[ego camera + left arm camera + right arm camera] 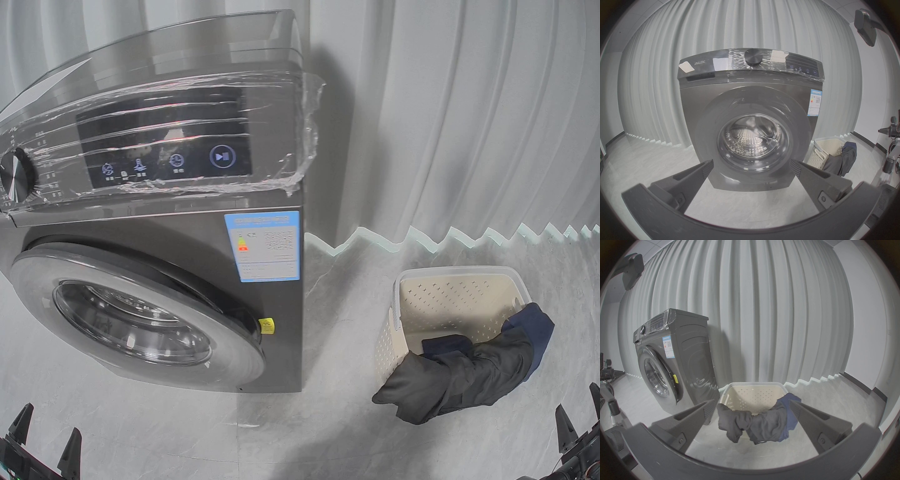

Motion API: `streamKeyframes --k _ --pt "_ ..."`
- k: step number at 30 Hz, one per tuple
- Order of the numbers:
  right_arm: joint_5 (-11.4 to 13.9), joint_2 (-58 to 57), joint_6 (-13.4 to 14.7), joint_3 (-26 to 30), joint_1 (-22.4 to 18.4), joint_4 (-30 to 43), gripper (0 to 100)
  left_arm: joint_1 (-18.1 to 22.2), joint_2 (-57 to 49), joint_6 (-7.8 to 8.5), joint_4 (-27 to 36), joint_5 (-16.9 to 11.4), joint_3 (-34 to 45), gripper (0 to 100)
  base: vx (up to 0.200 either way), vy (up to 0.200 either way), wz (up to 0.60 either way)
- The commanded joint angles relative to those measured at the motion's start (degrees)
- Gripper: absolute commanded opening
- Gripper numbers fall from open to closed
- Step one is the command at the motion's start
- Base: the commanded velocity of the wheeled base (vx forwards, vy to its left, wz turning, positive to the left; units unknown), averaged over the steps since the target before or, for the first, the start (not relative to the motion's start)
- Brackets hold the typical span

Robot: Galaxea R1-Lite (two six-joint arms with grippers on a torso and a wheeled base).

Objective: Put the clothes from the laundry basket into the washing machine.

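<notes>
The grey washing machine (187, 206) stands on the left with its round door (134, 319) closed; it faces my left gripper (751, 165), which is open and empty some way in front of the door (753, 142). A cream laundry basket (459, 300) sits on the floor to the machine's right. Dark grey and navy clothes (462, 372) hang over its near rim. My right gripper (751, 408) is open and empty, short of the basket (750, 396) and the draped clothes (762, 424). In the head view the left gripper (45, 437) and right gripper (581, 409) sit at the bottom corners.
White pleated curtains (450, 112) run behind the machine and basket. Pale marble floor (337, 387) lies open between the machine and the basket. Plastic film covers the machine's control panel (169, 144). A dark skirting and wall (865, 390) stand beyond the basket.
</notes>
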Motion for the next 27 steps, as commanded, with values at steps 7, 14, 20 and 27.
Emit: streamKeyframes --k 7,14,20,27 --pt "0.0 -0.7 0.0 0.9 0.0 0.0 100 0.0 -1.0 -0.02 0.0 0.0 0.9 100 0.0 0.2 0.0" --pt "0.0 -0.7 0.0 0.9 0.0 0.0 100 0.0 -1.0 -0.02 0.0 0.0 0.9 100 0.0 0.2 0.0" --pt "0.0 -0.7 0.0 0.9 0.0 0.0 100 0.0 -1.0 -0.02 0.0 0.0 0.9 100 0.0 0.2 0.0" --pt "0.0 -0.7 0.0 0.9 0.1 0.0 100 0.0 -1.0 -0.02 0.0 0.0 0.9 100 0.0 0.171 0.0"
